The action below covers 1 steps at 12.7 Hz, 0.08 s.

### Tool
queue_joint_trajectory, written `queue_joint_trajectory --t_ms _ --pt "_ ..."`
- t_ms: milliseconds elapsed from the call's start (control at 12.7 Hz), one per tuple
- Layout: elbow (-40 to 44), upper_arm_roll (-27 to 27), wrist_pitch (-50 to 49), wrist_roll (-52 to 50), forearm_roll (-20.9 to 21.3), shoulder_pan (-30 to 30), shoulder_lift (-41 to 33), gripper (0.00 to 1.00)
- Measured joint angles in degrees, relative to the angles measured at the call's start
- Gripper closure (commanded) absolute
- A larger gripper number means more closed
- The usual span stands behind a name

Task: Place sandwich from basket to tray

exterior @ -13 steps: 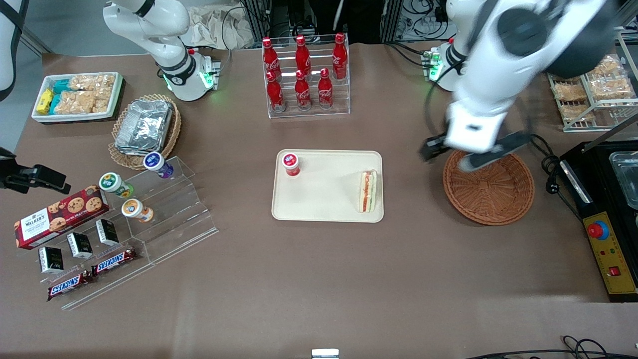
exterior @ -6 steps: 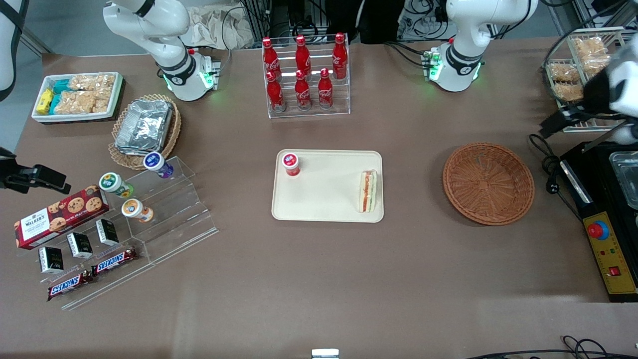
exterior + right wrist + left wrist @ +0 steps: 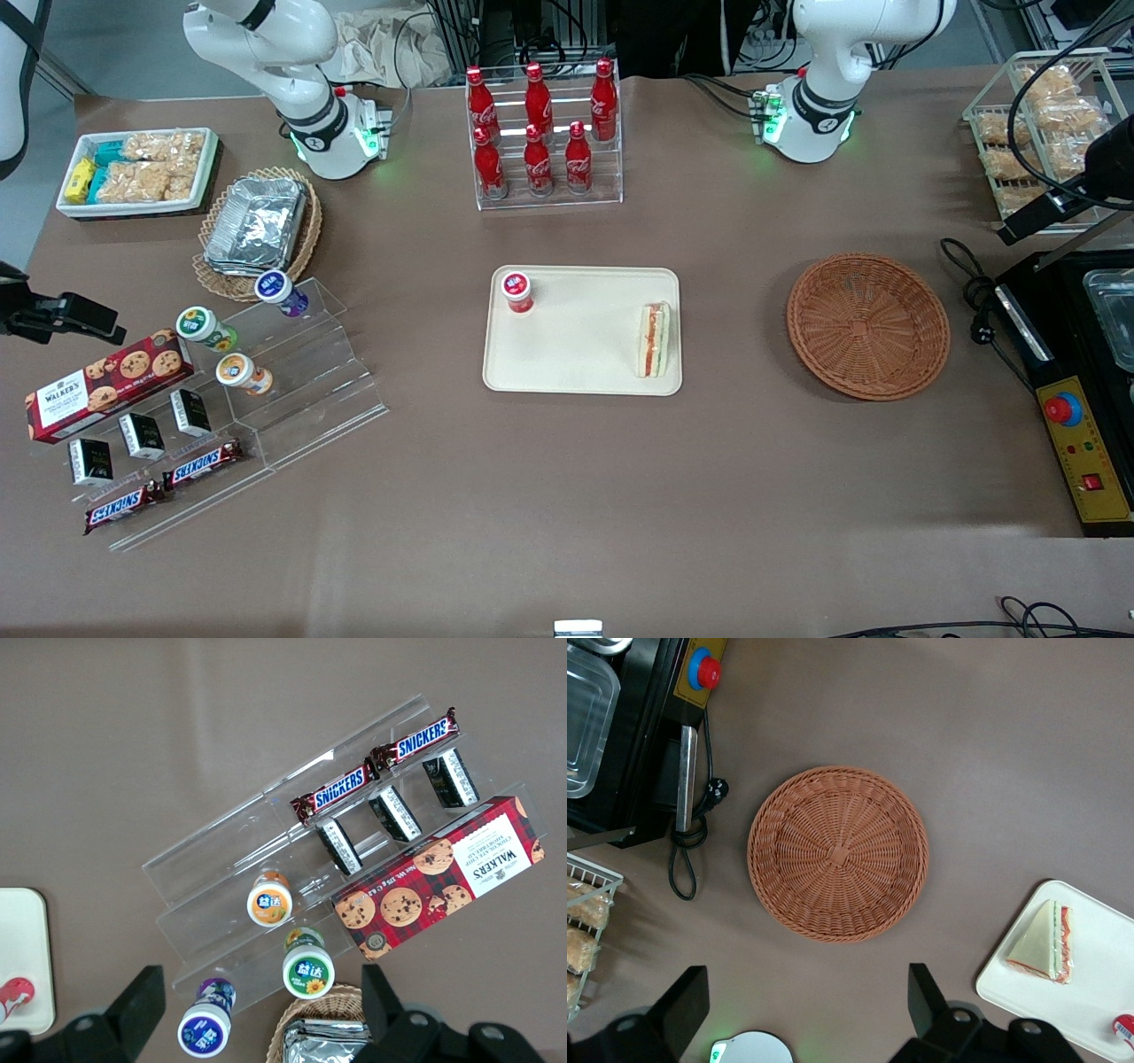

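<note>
The sandwich [image 3: 655, 340], a white wedge with red and green filling, lies on the cream tray [image 3: 576, 354] at the end nearest the basket; it also shows in the left wrist view [image 3: 1043, 942] on the tray [image 3: 1099, 992]. The reddish-brown woven basket [image 3: 868, 325] [image 3: 838, 853] holds nothing. My left gripper [image 3: 1032, 220] [image 3: 804, 983] hangs high toward the working arm's end of the table, above the table edge by the wire rack, well away from basket and tray. It is open, with nothing between its fingers.
A small red-capped bottle [image 3: 516, 291] stands on the tray toward the parked arm's end. A rack of cola bottles [image 3: 542, 133] stands farther from the front camera. A wire rack of bagged pastries [image 3: 1045, 133] and a black appliance with a red button [image 3: 1063, 409] flank the basket.
My left arm has swung up and away from above the basket toward the working arm's end of the table. The sandwich has stayed on the tray.
</note>
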Motion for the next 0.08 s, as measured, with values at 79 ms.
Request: queue_joint_trajectory --t_ms 79 --pt "0.03 0.23 -0.04 -0.01 0.0 0.0 0.01 0.0"
